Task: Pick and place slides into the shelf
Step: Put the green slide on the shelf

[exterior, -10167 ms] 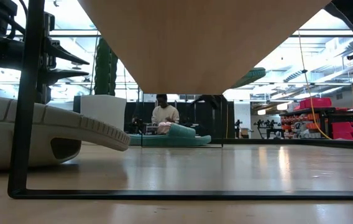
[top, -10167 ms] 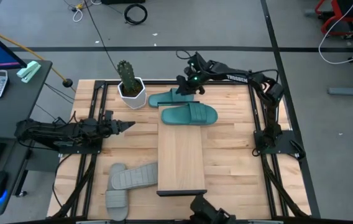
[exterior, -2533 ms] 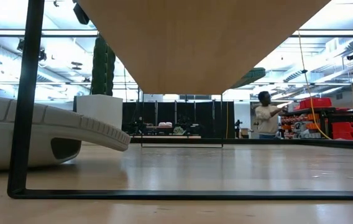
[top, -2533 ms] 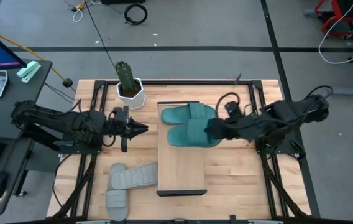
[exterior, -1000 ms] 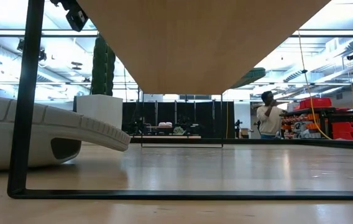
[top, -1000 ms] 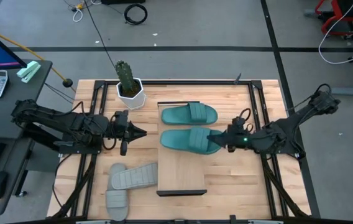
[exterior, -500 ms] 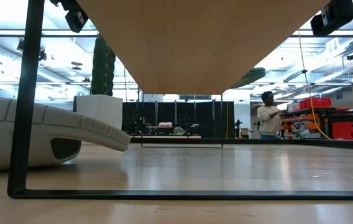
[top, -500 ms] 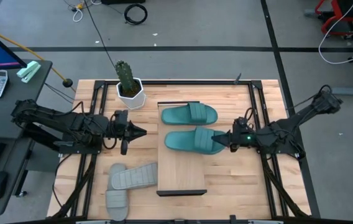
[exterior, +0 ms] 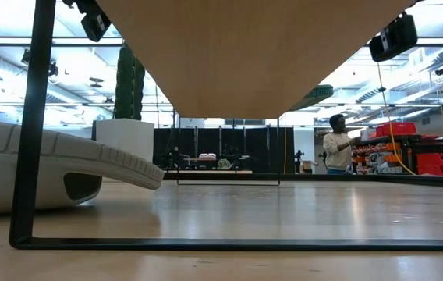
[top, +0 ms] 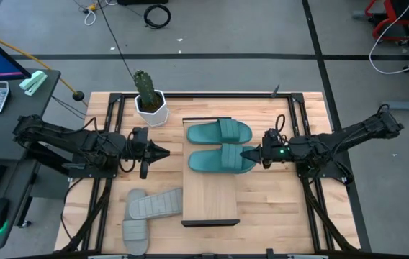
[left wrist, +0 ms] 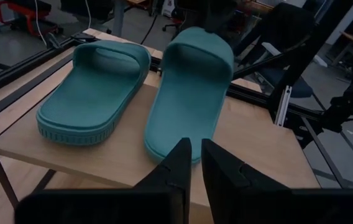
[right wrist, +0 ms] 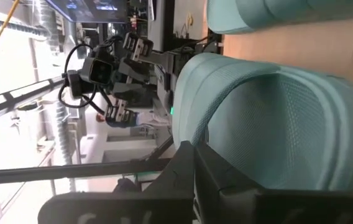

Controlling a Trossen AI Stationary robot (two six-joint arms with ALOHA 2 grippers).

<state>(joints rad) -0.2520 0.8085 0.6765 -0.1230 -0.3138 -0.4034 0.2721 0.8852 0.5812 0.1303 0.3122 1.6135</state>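
High view, shelf: the shelf (top: 210, 194) lies lengthwise down the middle of the table (top: 262, 194); two green slides (top: 219, 132) (top: 221, 160) lie side by side across its far half.
High view, right gripper: the right gripper (top: 253, 154) points at the end of the nearer green slide, fingers closed together, tips just past its edge; contact cannot be told.
High view, left gripper: the left gripper (top: 165, 151) hovers just off the shelf's other side, fingers nearly closed, holding nothing.
High view, surroundings: two grey slides (top: 153, 204) (top: 135, 230) lie on the table beside the shelf's near end, nearer than the left fingers; a potted cactus (top: 149, 98) stands at the far corner.
Low view: the shelf's underside fills the top, its black frame (exterior: 30, 156) in front; a grey slide (exterior: 58, 176) is cut off at the side; the cactus pot (exterior: 130, 139) is beyond; a person (exterior: 335, 145) stands far off in the room.
Left wrist view: both green slides lie just ahead of the near-shut fingers (left wrist: 178, 167), on the shelf (left wrist: 257, 143).
Right wrist view: closed fingers (right wrist: 192, 180) against a green slide's (right wrist: 276, 118) end; the left arm (right wrist: 111, 68) shows beyond.
Writing: none readable.
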